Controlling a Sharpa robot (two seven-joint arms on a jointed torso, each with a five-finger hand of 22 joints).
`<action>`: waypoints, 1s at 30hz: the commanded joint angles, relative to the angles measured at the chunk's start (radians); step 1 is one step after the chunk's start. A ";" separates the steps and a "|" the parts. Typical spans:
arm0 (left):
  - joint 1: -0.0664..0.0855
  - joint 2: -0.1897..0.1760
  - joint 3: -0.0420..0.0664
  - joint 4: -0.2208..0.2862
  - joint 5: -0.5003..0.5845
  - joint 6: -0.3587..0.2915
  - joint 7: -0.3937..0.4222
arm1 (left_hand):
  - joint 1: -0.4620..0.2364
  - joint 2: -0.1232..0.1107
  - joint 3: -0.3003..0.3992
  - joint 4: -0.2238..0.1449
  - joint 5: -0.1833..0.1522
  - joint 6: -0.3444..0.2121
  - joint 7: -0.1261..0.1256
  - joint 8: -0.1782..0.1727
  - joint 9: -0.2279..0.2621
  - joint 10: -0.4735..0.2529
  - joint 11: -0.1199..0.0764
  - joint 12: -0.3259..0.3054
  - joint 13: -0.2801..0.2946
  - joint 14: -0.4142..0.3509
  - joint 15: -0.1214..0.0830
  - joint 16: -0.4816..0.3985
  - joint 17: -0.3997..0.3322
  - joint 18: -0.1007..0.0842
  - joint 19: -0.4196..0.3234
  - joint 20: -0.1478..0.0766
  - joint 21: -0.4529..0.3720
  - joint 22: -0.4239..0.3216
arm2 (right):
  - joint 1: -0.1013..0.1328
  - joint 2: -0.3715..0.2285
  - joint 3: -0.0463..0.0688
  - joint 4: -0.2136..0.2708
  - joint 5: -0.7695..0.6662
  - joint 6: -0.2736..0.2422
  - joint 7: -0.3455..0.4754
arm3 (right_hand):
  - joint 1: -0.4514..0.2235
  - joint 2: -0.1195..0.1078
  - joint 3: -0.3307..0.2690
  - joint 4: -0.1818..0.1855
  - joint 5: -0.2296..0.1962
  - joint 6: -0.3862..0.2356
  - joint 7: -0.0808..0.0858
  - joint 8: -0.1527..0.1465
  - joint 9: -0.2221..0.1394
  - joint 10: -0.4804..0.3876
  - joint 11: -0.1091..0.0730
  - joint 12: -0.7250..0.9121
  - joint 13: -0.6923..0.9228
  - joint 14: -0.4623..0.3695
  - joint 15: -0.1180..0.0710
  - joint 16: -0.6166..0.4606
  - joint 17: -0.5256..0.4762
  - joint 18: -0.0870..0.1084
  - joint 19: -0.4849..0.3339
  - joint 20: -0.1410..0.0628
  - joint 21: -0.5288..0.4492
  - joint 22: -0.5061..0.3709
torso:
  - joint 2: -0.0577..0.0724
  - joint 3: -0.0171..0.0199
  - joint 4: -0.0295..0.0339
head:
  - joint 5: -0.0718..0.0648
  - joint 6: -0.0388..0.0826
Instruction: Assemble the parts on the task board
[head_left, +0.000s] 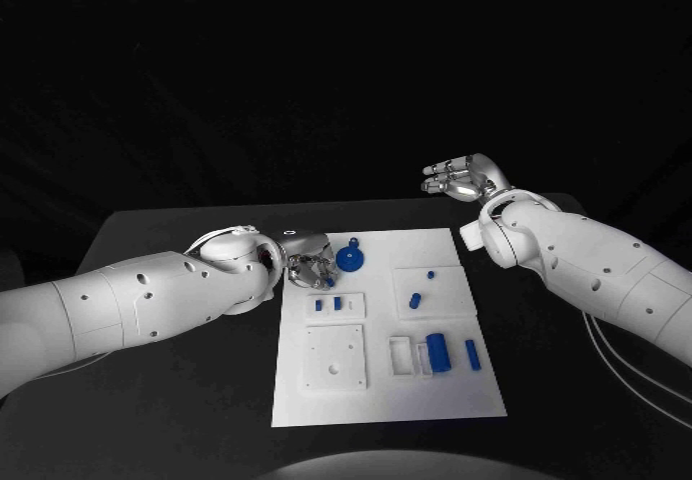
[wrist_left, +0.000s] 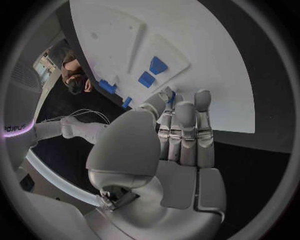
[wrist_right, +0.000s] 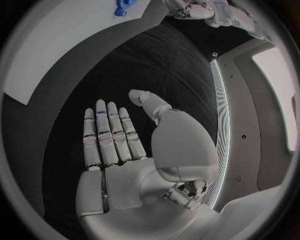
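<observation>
Head view: left robot hand (head_left: 306, 264) part-hidden.

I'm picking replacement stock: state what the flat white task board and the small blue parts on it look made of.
Flat white task board: looks like matte plastic, uniform white with raised, recessed panels and no glare. Small blue parts: probably moulded or printed plastic, solid even blue with a dull finish. Neither can be confirmed by sight alone.

Plain white task board (head_left: 378, 400) on a black tabletop (head_left: 173, 400), bright blue parts (head_left: 436, 352), silver fingers (wrist_left: 186, 131), white arms (head_left: 116, 310).
</observation>
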 joint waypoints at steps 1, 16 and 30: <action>-0.003 0.003 -0.006 -0.003 -0.009 0.030 -0.004 | 0.007 0.006 -0.005 -0.003 -0.003 0.007 -0.002 0.007 0.001 -0.003 0.002 0.000 0.001 0.000 0.001 -0.003 0.002 0.015 -0.003 -0.004 0.002 0.019 | 0.000 0.001 0.000 0.001 -0.008 0.014 0.011 | -0.003 0.005 0.004 0.000 0.003 -0.003 -0.002 -0.003 -0.001 -0.005 -0.002 -0.004 -0.001 -0.008 0.000 -0.004 -0.002 0.006 -0.004 0.001 -0.005 -0.001 | 0.000 0.0004 -0.0001 | 0.000 0.000; -0.018 0.019 -0.021 -0.015 -0.016 0.033 -0.002 | 0.006 0.008 -0.006 -0.006 -0.003 0.012 -0.003 0.007 0.002 0.002 0.000 0.000 0.001 0.000 -0.001 -0.002 0.003 0.014 -0.002 -0.006 0.004 0.019 | -0.001 0.001 0.000 0.002 -0.008 0.017 0.011 | -0.003 0.005 0.004 0.000 0.003 -0.003 -0.002 -0.003 -0.001 -0.005 -0.002 -0.004 -0.001 -0.008 0.000 -0.004 -0.002 0.006 -0.004 0.001 -0.005 -0.001 | 0.000 0.0008 -0.0003 | -0.002 -0.001; -0.020 0.015 -0.021 -0.016 -0.016 0.004 0.004 | 0.014 -0.006 -0.009 -0.019 -0.006 -0.021 0.001 0.005 -0.002 0.017 -0.003 0.002 0.001 -0.002 -0.005 -0.005 0.002 0.010 -0.002 -0.010 0.004 0.019 | -0.003 -0.001 0.000 0.001 -0.008 0.017 0.011 | -0.003 0.005 0.004 0.000 0.003 -0.003 -0.002 -0.003 -0.001 -0.005 -0.002 -0.004 -0.001 -0.008 0.000 -0.004 -0.002 0.006 -0.004 0.001 -0.005 -0.001 | 0.000 0.0003 0.0002 | -0.003 -0.001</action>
